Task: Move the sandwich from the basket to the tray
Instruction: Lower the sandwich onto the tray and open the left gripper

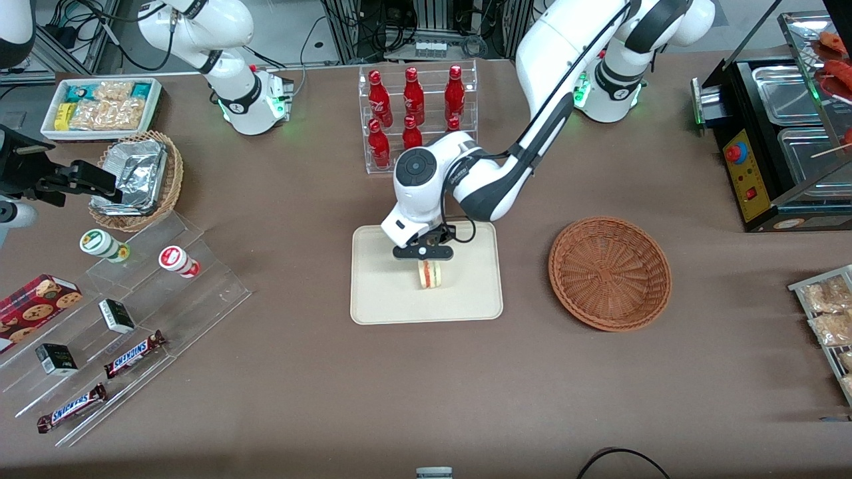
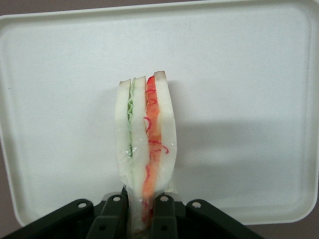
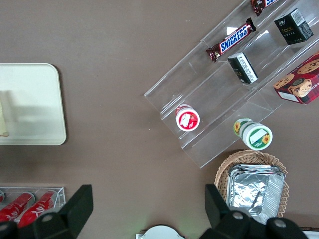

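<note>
The sandwich (image 1: 429, 274) is a pale bread wedge with red, orange and green layers, and it stands on edge over the middle of the cream tray (image 1: 373, 303). My left gripper (image 1: 426, 261) is directly above it and shut on its upper end. In the left wrist view the two black fingers (image 2: 164, 214) pinch the sandwich (image 2: 145, 134) against the tray (image 2: 249, 74); I cannot tell whether its lower edge touches the tray. The reddish-brown wicker basket (image 1: 609, 271) sits empty beside the tray, toward the working arm's end of the table.
A clear rack of red bottles (image 1: 416, 113) stands farther from the front camera than the tray. A tan basket with foil trays (image 1: 136, 179), a white snack box (image 1: 100, 106) and a clear stepped shelf with snacks (image 1: 120, 319) lie toward the parked arm's end. A black appliance (image 1: 779, 140) stands at the working arm's end.
</note>
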### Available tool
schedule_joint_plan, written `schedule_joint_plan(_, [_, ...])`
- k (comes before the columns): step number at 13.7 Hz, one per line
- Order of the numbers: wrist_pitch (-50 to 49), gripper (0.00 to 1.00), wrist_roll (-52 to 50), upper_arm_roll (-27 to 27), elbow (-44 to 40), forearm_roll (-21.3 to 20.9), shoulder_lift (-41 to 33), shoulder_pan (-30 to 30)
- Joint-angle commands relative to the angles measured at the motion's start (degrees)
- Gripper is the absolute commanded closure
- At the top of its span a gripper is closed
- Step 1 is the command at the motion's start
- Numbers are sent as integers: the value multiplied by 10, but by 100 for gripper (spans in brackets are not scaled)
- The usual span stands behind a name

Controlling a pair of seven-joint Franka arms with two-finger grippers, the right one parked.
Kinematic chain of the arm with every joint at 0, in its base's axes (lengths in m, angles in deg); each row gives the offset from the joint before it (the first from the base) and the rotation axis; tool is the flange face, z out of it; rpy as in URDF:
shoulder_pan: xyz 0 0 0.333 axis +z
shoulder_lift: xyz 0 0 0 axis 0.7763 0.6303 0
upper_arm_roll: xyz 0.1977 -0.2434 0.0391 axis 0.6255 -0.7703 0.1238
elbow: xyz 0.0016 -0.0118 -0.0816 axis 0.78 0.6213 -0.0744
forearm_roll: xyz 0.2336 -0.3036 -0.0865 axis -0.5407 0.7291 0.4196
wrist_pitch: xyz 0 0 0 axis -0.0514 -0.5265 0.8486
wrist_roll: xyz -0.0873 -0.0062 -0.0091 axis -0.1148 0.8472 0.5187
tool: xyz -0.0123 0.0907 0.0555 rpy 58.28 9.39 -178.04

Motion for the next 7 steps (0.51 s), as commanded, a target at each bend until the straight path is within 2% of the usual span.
schedule_joint_plan(1, [18, 100, -19, 6, -21, -32, 18, -10])
schedule_joint_plan(4, [29, 100, -18, 6, -25, -36, 33, -10])
schedule_joint_plan(5, [32, 73, -18, 6, -25, -36, 35, -10])
schedule_joint_plan(6, [32, 17, -19, 6, -24, -36, 35, -9])
schedule_joint_plan(7, [32, 0, -19, 6, -24, -35, 32, -9])
